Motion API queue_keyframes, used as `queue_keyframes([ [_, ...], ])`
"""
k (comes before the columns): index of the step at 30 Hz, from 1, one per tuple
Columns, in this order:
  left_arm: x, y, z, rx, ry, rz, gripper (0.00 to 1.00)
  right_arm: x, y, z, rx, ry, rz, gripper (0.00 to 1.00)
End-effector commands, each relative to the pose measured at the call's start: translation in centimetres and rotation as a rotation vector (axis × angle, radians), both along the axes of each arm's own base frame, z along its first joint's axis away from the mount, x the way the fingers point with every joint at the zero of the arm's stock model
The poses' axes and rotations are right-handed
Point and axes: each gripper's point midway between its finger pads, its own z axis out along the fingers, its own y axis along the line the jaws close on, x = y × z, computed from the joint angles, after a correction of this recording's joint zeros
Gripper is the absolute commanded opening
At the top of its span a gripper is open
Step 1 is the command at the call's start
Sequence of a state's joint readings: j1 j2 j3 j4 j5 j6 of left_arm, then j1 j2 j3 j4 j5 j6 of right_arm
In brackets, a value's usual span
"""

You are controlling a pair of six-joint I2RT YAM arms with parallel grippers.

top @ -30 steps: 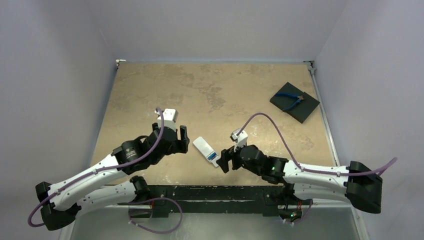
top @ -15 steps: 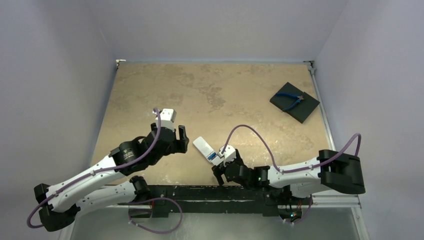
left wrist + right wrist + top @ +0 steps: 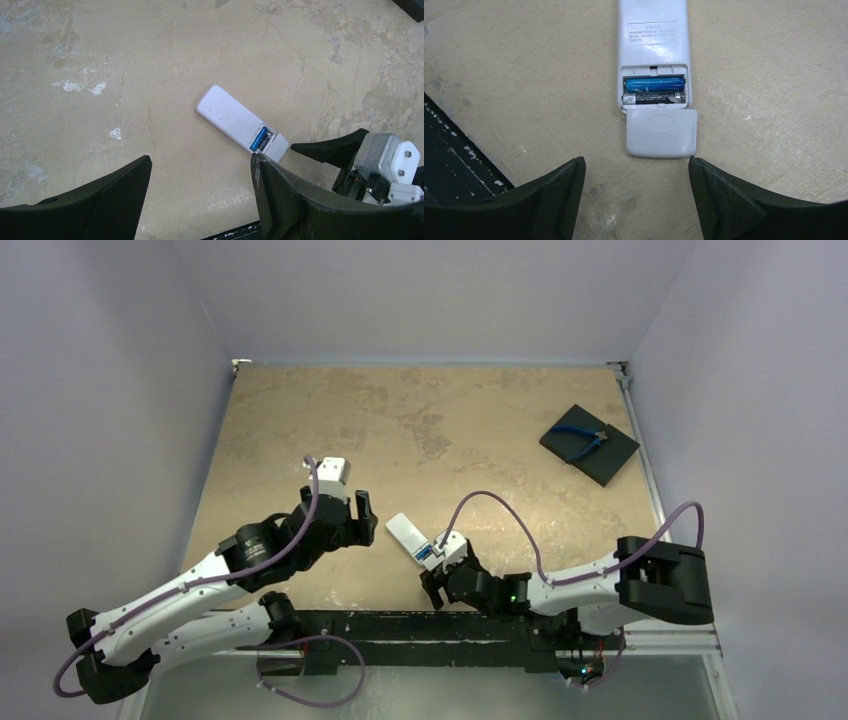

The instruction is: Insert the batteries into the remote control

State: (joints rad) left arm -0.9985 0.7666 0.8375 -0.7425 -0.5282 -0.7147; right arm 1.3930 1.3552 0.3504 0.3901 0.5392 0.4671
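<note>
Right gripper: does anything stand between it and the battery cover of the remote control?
Nothing visible does. The right gripper is open, and only bare table lies between it and the battery cover at the end of the remote control.

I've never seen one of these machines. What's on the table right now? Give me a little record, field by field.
remote control: white, back up on the table, battery bay open
blue battery: seated in the bay
dark battery: seated beside it, toward the remote's end
cover: off the bay, lying at the remote's end
right pincer: open, empty, facing the cover
left pincer: open, empty, apart from the remote
pliers: on the black pad, far right corner
</note>
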Motion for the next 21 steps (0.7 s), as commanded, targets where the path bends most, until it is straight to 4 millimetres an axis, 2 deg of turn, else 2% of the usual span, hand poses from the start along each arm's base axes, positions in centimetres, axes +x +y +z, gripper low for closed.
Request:
queue_keyframes([
  [1,0.1,-0.3,0.1,-0.007,-0.004,-0.003,0.73,1.6,0.2,1.3,0.044,-0.041,-0.074,0.82],
  [9,0.1,-0.4,0.0,-0.009,-0.003,-0.006,0.73,3.0,-0.5,1.4,0.077,-0.017,-0.062,0.81],
  [21,0.0,-0.5,0.2,-0.014,-0.006,-0.012,0.73,1.7,1.0,0.0,0.029,0.036,0.05,0.7],
])
